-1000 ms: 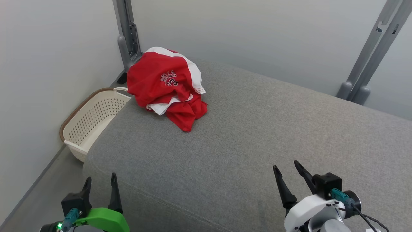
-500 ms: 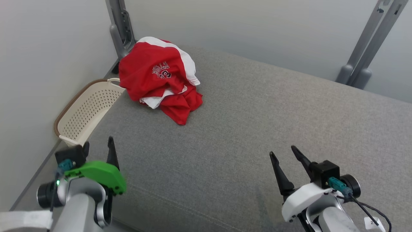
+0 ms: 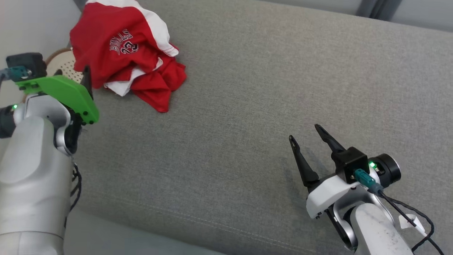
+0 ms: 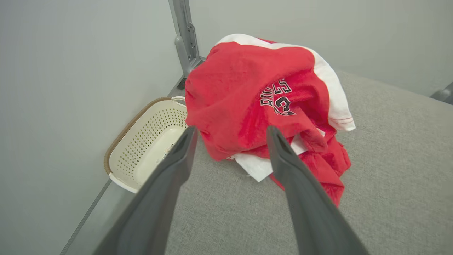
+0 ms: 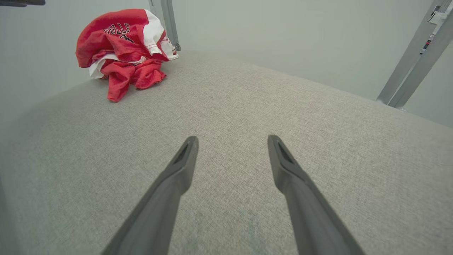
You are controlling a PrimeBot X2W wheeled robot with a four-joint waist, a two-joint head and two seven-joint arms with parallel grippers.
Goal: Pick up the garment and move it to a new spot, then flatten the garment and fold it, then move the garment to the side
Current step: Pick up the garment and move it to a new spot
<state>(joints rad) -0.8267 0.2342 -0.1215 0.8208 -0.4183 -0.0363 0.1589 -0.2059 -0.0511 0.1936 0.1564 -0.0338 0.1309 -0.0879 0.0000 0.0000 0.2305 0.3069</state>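
The garment [image 3: 124, 53], a crumpled red and white jersey with printed lettering, lies bunched at the far left corner of the grey cushion [image 3: 247, 88]. My left gripper [image 3: 72, 72], under its green cover, is open just short of the garment's near left edge. In the left wrist view the open left gripper [image 4: 230, 129] frames the garment [image 4: 247, 88] without touching it. My right gripper [image 3: 303, 132] is open over bare cushion at the lower right, far from the garment. In the right wrist view the right gripper [image 5: 232, 139] holds nothing and the garment [image 5: 120, 42] sits far off at the upper left.
A cream perforated basket [image 4: 141, 141] stands on the floor beside the cushion's left edge, against the wall, just left of the garment. Grey metal posts [image 5: 414, 60] rise behind the cushion. Bare cushion stretches between the garment and the right gripper.
The head camera has tilted down, shifting the whole picture. My left arm has come up and forward, close to the garment. The right gripper has stayed open over the cushion.
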